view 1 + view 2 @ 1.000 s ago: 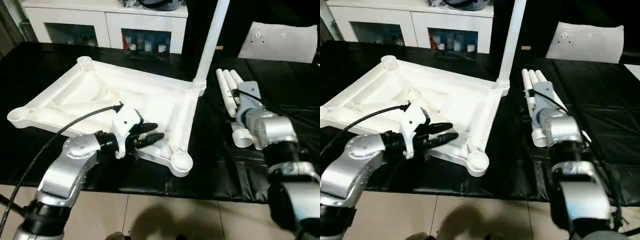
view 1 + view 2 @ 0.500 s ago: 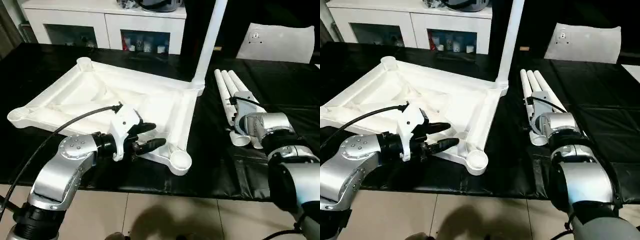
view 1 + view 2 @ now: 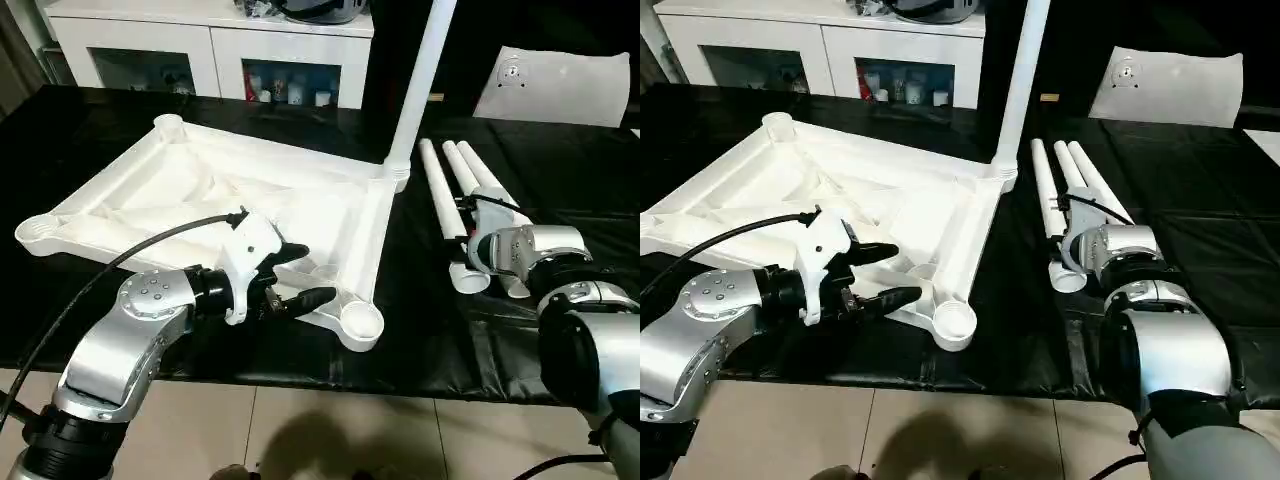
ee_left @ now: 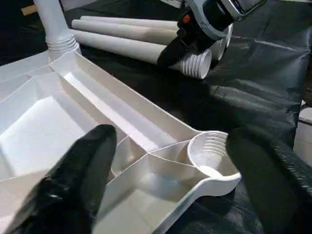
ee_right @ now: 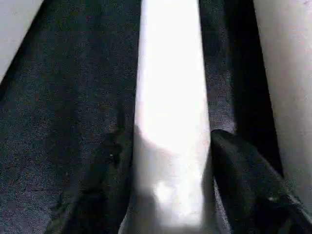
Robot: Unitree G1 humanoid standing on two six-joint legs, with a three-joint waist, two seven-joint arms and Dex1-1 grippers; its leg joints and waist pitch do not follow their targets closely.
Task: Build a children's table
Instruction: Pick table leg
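The left gripper (image 3: 316,272) has its jaws spread wide, one black finger (image 4: 83,170) over the ribbed underside of the children's table (image 3: 200,180) and the other out past the rim. Between them sits the round corner socket (image 4: 210,151), open and threaded inside. This gripper points toward 3 o'clock from the table's near edge, and a black cable (image 3: 120,262) runs back from it toward 8 o'clock over the silver forearm. The right gripper (image 5: 169,139) has its jaws drawn in close around the leftmost leg (image 5: 170,73), a finger (image 5: 114,161) lying against each side of the white tube near its wide end. That leg lies flat among three loose legs (image 3: 445,185), packed side by side on the black tabletop (image 3: 560,170) at 3 o'clock from the children's table, narrow ends toward 12 o'clock. The children's table lies upside down at the left and middle of the black tabletop, rim up. One standing leg (image 3: 420,80) rises upright from its corner at 1 o'clock. At 2 o'clock beyond the loose legs lies a flat white sheet (image 3: 570,90) bearing a small mark. White glass-door cabinets (image 3: 150,50) stand at 12 o'clock behind the tabletop, and a tiled floor (image 3: 330,430) shows at 6 o'clock.
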